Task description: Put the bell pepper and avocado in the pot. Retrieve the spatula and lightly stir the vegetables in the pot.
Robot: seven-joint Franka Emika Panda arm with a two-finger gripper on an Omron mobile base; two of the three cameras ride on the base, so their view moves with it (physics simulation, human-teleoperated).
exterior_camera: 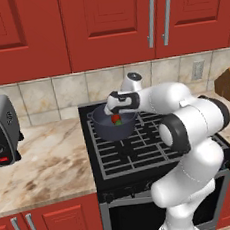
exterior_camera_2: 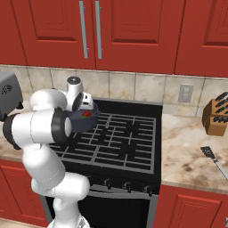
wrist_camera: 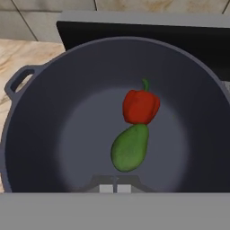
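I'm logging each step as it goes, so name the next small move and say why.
Probably lift the claw straight up out of the pot. The bell pepper and avocado already lie touching on its floor, the claw is shut on nothing, and the spatula lies on the counter right of the stove.

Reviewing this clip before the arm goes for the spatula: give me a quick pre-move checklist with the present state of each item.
1. Bell pepper in the pot: ok.
2. Avocado in the pot, touching the pepper: ok.
3. Gripper shut and holding nothing: ok.
4. Pot upright on the stove: ok.
5. Spatula lying on the counter right of the stove, untouched: ok.
6. Spatula within reach without driving the base: cannot tell.
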